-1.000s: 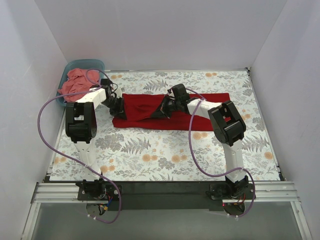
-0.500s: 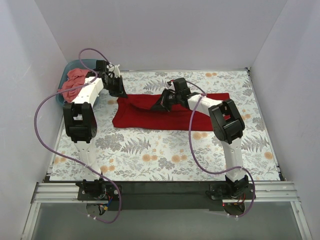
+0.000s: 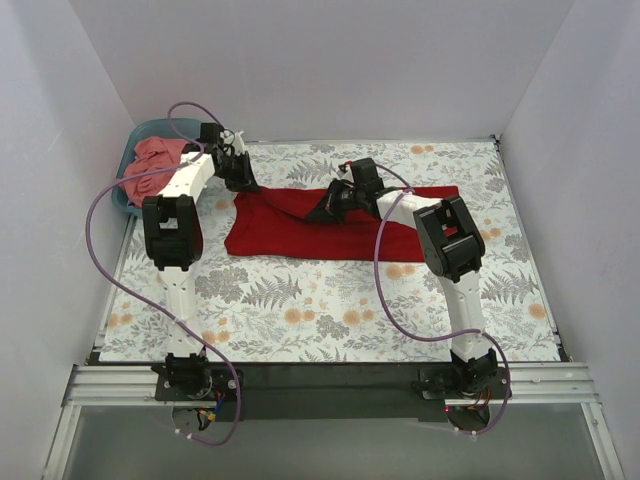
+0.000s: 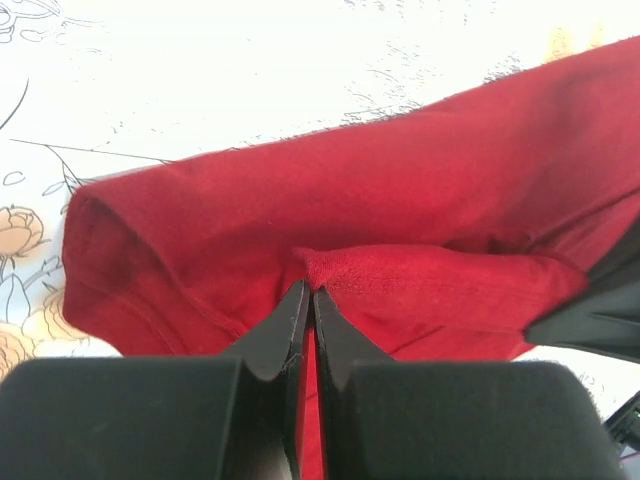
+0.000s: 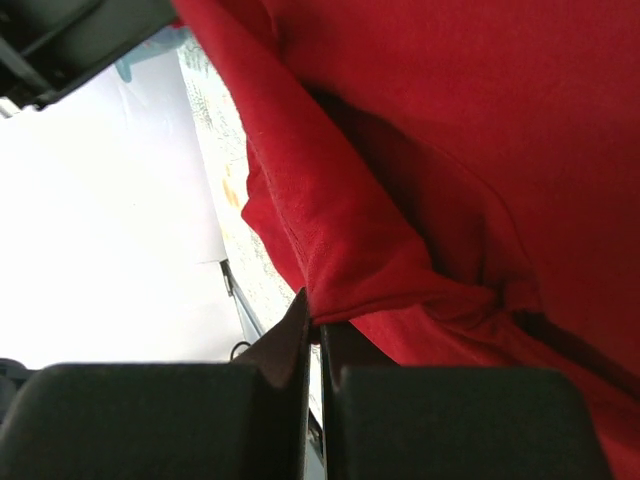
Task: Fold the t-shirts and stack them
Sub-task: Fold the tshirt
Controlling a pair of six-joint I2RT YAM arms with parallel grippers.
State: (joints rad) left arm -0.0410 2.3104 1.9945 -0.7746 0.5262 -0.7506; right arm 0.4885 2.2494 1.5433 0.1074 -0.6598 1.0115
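The crimson red t-shirt (image 3: 300, 225) lies spread across the far middle of the floral table. My left gripper (image 3: 243, 183) is shut on its far left edge; the wrist view shows the black jaws pinching a fold of the red cloth (image 4: 400, 230). My right gripper (image 3: 328, 205) is shut near the shirt's middle, a lifted fold (image 5: 340, 240) held in its jaws. The salmon-pink t-shirt (image 3: 150, 165) lies crumpled in the teal tub at the far left.
The teal plastic tub (image 3: 140, 135) stands at the far left corner against the white walls. The floral tablecloth (image 3: 330, 310) covers the table. Purple cables loop from both arms. A black rail runs along the near edge.
The left gripper has lifted the shirt's far edge and carried it farther back. The left arm has reached farther back at the shirt's left end.
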